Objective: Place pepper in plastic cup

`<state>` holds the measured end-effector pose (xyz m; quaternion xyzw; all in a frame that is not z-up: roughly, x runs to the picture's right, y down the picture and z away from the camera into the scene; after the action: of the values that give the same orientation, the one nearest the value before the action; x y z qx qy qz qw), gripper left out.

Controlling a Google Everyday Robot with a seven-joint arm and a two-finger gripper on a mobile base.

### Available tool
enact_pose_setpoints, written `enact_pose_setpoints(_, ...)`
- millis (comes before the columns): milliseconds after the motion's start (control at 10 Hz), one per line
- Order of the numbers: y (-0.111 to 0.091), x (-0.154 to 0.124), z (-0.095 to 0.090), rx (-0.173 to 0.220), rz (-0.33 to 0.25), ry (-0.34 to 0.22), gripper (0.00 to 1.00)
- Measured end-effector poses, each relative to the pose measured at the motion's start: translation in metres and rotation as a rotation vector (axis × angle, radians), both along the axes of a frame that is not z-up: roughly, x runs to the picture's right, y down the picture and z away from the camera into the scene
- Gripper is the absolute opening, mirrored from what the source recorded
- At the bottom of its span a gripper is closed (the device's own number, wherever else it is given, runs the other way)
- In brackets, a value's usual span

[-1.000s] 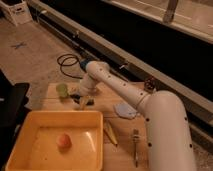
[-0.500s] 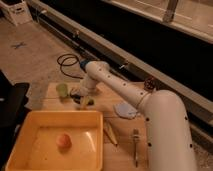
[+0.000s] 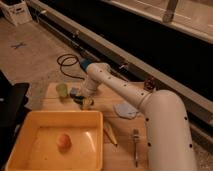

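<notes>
At the lower left of the frame we find the shallow yellow plastic tray (image 3: pixel 20 145), which holds one small orange round item (image 3: pixel 62 141); neither belongs to the task. Above the tray, at left centre, the small pale green translucent plastic cup (image 3: pixel 61 90) stands upright on the light wooden table top (image 3: pixel 50 104). We cannot see into it. Just to its right is a blue-grey part of the gripper. Next comes the slim dark green pepper (image 3: pixel 78 101), which lies on the table near the cup but apart from it and is partly hidden by the tool. The two-finger gripper (image 3: pixel 83 98) sits low over the pepper at centre left, with its jaws spread wide and not clamped on anything we can make out. Over the last second the white robot arm (image 3: pixel 150 110) has moved and turned its gripper slightly; the cup keeps its position, and the jaw opening is the same. We judge that the grasp is still pending and the pepper is not yet lifted, so closing on the pepper comes first, then a short carry leftward to the cup. Further right lie a pale yellow banana-like piece (image 3: pixel 110 134), a flat pale bluish piece (image 3: pixel 125 110) and a metal fork (image 3: pixel 136 147).
</notes>
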<state>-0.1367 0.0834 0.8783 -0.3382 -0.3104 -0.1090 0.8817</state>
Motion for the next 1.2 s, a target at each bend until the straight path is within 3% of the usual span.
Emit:
enact_pose_setpoints(500,0.015,0.012,0.018,-0.070,0.034,0.031,0.73)
enact_pose_setpoints(1200,0.012,0.018,0.035,-0.100,0.042,0.052,0.73)
